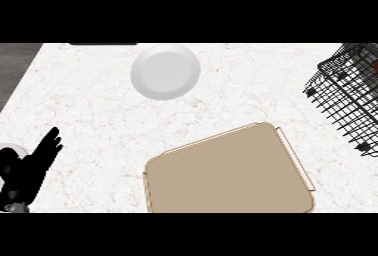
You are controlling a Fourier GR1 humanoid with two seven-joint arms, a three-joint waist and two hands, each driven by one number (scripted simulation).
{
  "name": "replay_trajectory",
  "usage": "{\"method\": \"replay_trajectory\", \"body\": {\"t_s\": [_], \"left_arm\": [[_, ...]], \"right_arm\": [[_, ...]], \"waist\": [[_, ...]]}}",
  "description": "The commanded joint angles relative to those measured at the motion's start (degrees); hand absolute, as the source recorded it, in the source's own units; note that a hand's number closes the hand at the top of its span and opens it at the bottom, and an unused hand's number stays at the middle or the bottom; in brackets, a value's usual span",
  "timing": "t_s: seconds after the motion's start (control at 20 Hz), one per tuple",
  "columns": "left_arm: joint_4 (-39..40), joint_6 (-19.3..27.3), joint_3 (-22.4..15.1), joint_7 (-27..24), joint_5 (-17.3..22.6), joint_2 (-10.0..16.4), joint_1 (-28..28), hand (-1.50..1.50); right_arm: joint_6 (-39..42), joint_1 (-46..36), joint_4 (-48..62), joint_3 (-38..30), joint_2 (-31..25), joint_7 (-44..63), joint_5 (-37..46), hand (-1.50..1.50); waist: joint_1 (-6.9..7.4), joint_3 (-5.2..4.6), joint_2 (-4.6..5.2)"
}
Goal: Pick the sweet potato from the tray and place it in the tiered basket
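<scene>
The tan tray (229,172) lies on the white marble counter at the lower middle, and nothing shows on its surface. The black wire tiered basket (347,100) stands at the right edge, partly cut off. Inside it, at the picture's far right, a small reddish-brown sliver (375,67) shows through the wires; I cannot tell what it is. My left hand (29,167) rests at the lower left with its fingers straight and pointing up, holding nothing. My right hand does not show.
A white plate (165,71) sits at the back middle of the counter. A small pale round thing (9,148) peeks out behind my left hand. The counter's left edge runs along a dark grey strip (15,65).
</scene>
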Motion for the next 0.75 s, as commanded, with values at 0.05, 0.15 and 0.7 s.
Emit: {"method": "replay_trajectory", "body": {"t_s": [0.05,0.15,0.7], "left_arm": [[-2.15,-0.33,0.59,1.22,0.8,0.21,1.61,0.0],[-1.29,0.58,-0.52,-0.76,-0.87,-0.99,2.92,0.0],[0.05,0.37,1.48,-0.91,0.38,-0.16,1.37,0.0]], "right_arm": [[4.19,0.41,-1.16,-10.55,-4.34,4.95,-7.61,-1.5],[6.77,2.0,-2.99,-14.44,-5.01,6.11,-11.31,-1.5],[22.75,19.48,-6.05,-41.34,-8.32,-3.04,-33.95,-1.5]], "waist": [[-0.81,0.06,-0.39],[-1.43,0.04,-0.51],[-2.99,0.09,-0.46]]}}
